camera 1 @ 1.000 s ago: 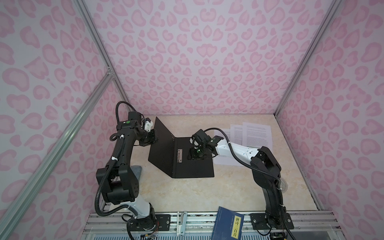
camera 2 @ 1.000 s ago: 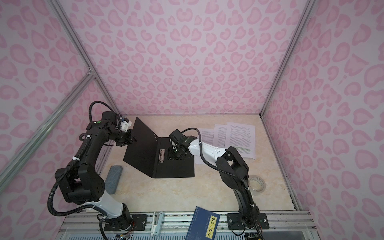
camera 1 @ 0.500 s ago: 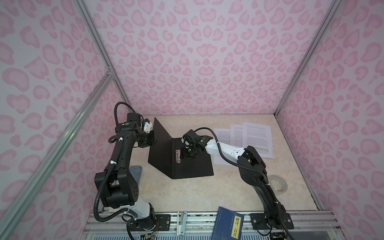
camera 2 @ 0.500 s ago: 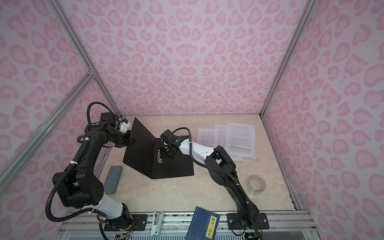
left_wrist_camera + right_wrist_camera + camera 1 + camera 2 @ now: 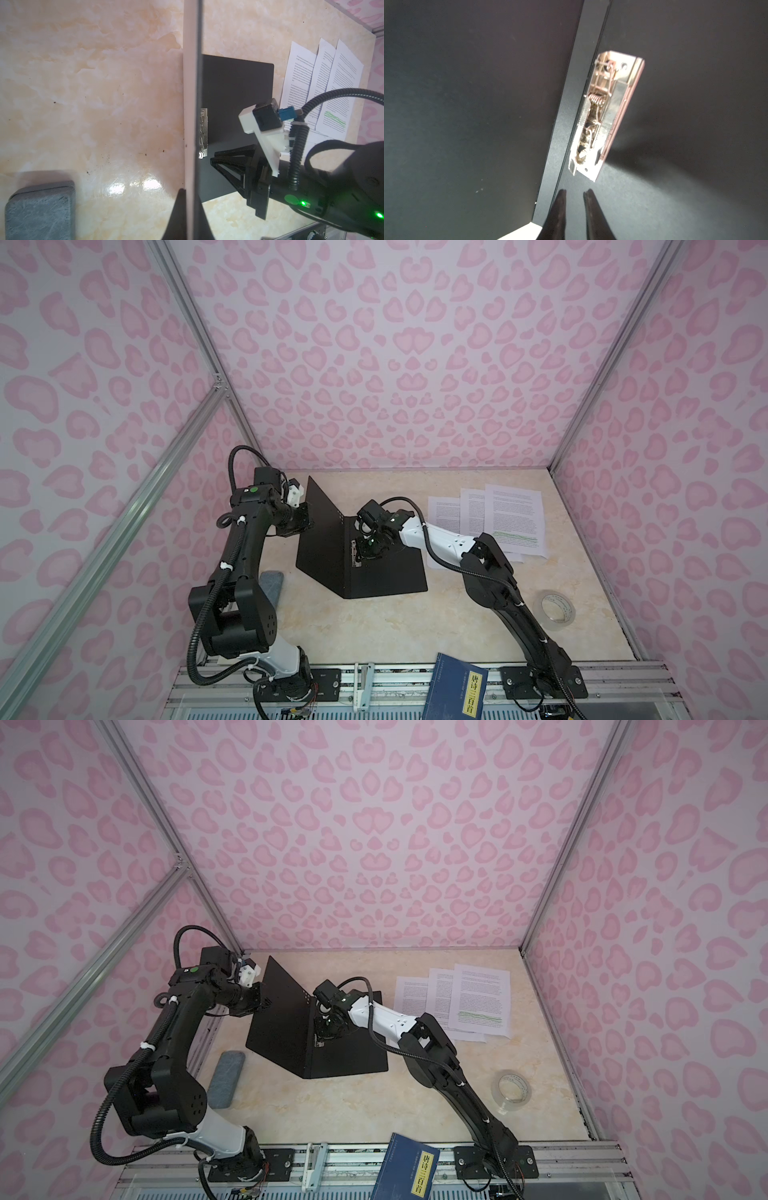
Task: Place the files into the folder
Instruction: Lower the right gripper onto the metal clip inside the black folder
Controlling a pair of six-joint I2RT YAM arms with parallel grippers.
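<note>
The folder lies open with its black inside up. Its left cover stands upright, and my left gripper is shut on that cover's edge. The metal clip sits beside the spine on the flat half. My right gripper hovers just short of the clip's near end, its jaws a narrow gap apart with nothing between them. The files lie fanned on the table at the back right, one showing green-highlighted lines.
A roll of clear tape lies on the right, beside the right arm. A blue book with a yellow label overhangs the front rail. A grey pad lies left of the folder. Pink patterned walls enclose the table.
My right gripper has moved left across the flat half of the folder to the clip by the spine, and its jaws have narrowed. The left gripper still holds the cover upright.
</note>
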